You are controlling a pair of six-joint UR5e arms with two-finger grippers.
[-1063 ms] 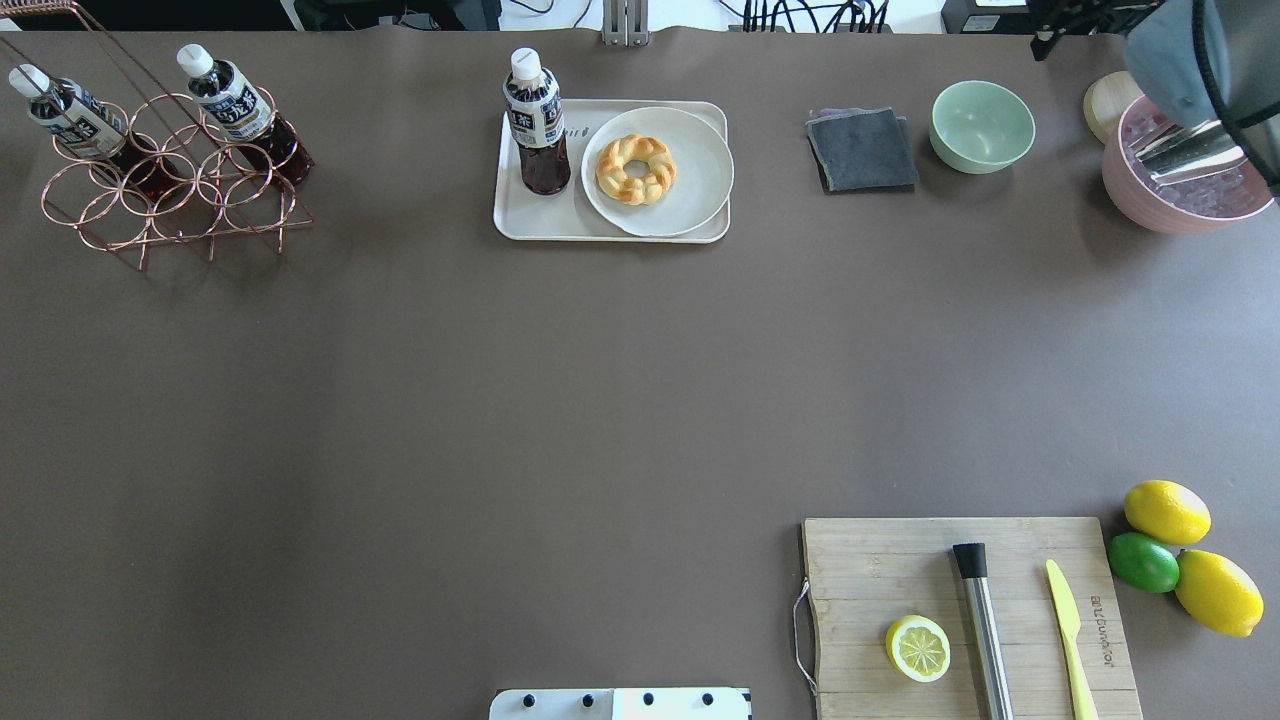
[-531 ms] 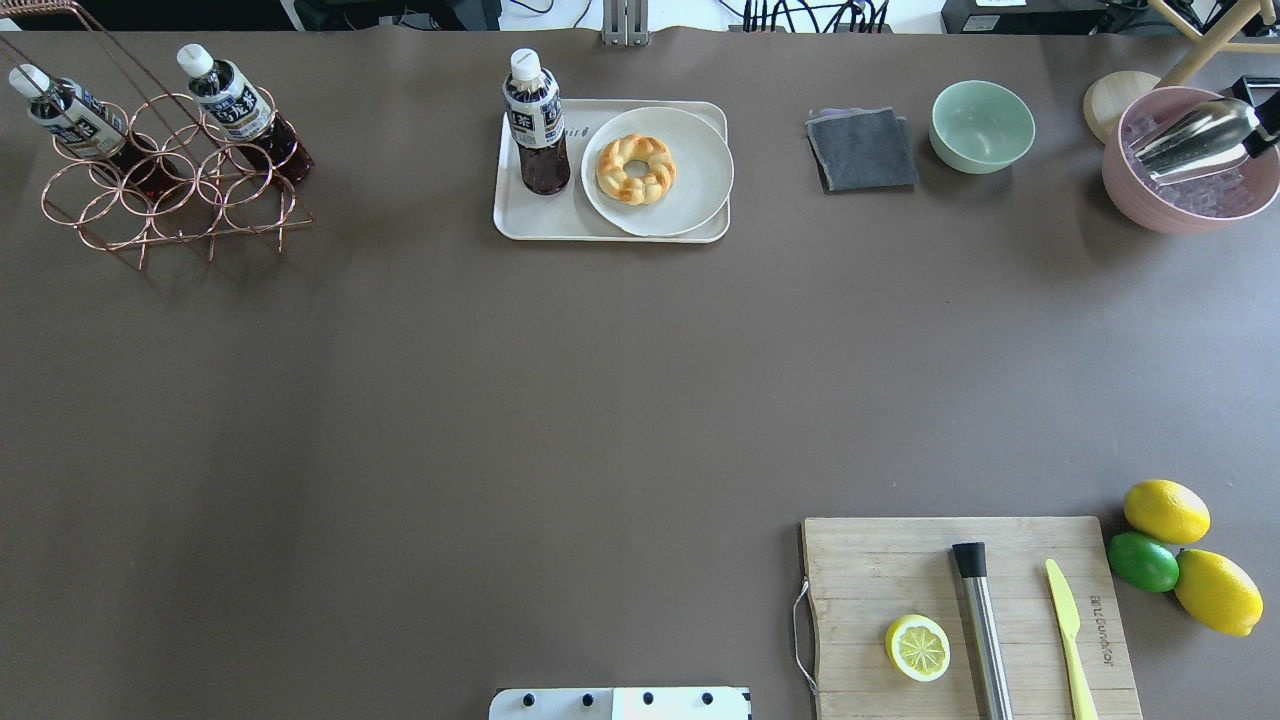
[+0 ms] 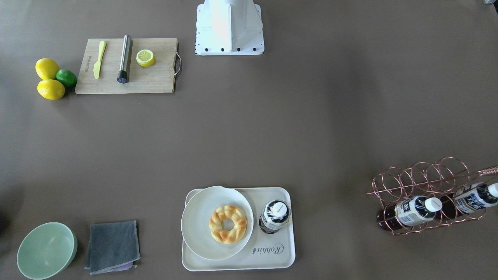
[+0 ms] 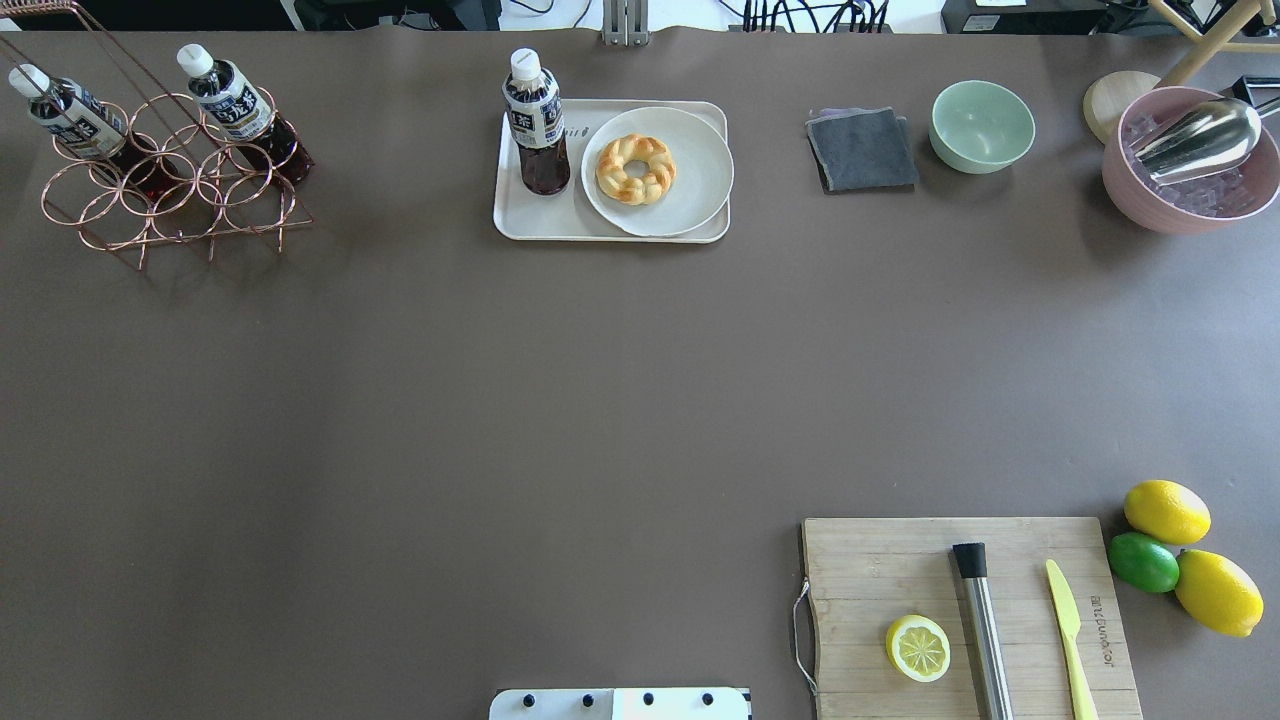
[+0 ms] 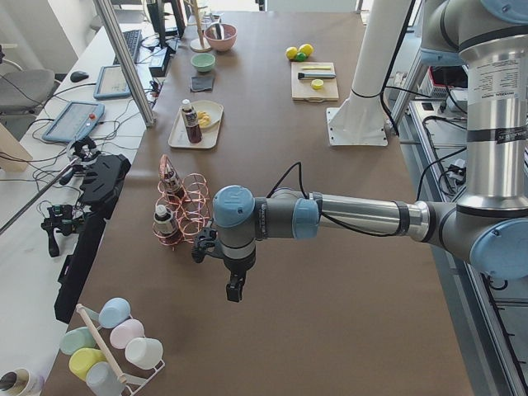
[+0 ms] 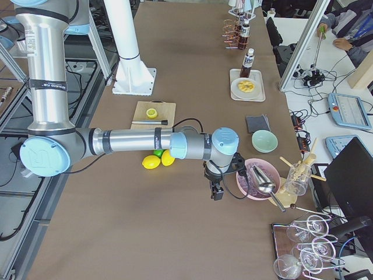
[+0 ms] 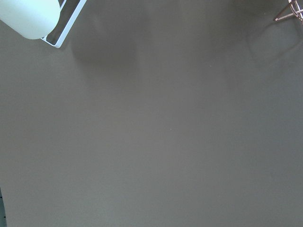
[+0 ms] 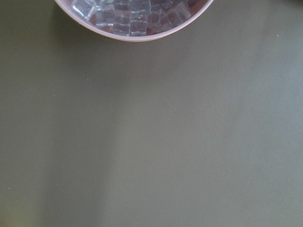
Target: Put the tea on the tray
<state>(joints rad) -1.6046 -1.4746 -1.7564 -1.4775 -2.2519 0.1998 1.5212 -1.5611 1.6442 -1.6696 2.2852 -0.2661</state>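
Standing upright on the cream-white rectangular plastic tray, the small clear plastic bottle of dark red-brown tea rests its base on the tray floor. It is just beside the round white plate that carries a golden braided ring pastry. Judged from that, the placing looks done and only a clean retreat is left.

The left tool hangs over bare brown tabletop just beside the copper wire rack, which holds two more bottles alike. From that tool, the tea on the tray lies well beyond the rack. The right tool hangs just beside the pink round bowl of ice cubes, with the tray far off past the pale green bowl and the grey cloth.

Only the side views show the tools, so one cannot tell how wide their fingers stand, though they hold nothing.

To finish well, both arms should keep high and clear of rack, pink bowl and tray, since the tall narrow bottle would likely tip at a nudge.
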